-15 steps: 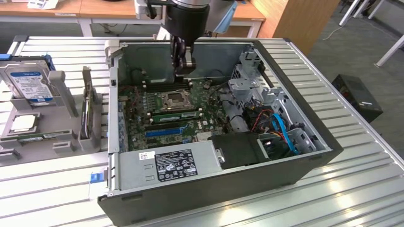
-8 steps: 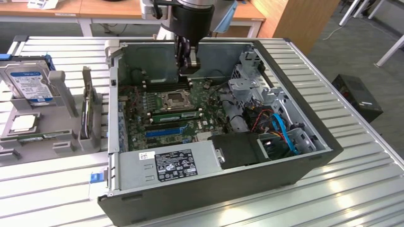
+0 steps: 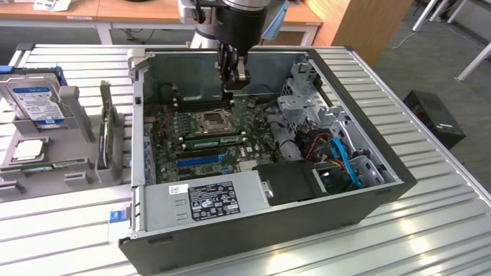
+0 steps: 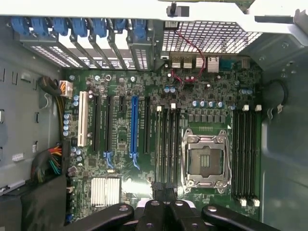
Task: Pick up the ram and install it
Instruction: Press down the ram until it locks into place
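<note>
Exterior view: I hang over the open computer case on the desk, my jaws together above the motherboard. A green ram stick already sits in a slot at six o'clock of the CPU socket.

Wrist view: my jaws point straight down, empty, over the memory slots.

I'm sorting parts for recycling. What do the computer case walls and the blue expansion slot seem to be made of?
The computer case walls look like bare sheet metal, matte grey: thin, flat panels with folded edges and punched holes. The blue expansion slot looks like moulded plastic, smooth and uniformly coloured, with a clip at one end. Neither can be confirmed by look alone.
</note>
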`<state>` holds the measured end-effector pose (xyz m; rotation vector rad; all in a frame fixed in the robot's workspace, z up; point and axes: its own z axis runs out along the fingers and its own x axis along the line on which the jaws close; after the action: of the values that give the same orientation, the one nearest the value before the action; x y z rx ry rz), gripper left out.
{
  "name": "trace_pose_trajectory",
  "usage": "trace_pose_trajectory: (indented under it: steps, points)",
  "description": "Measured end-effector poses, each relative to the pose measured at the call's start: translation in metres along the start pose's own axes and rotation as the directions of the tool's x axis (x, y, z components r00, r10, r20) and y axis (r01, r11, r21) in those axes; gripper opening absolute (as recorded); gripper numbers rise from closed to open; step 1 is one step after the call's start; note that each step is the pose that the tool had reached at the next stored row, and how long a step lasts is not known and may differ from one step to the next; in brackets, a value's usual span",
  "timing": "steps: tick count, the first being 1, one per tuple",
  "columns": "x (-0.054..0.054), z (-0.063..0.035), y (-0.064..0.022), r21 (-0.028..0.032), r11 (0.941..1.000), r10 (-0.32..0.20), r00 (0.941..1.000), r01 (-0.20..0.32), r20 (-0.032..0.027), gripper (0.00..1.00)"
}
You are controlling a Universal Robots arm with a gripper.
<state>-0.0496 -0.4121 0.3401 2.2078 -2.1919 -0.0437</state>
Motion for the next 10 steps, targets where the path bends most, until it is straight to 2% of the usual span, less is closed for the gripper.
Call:
trace_pose_trajectory:
  steps: [10]
  points:
    - [0.0,-0.0001,-0.0019,0.0,1.0,0.0,1.0,0.0,0.0,0.1]
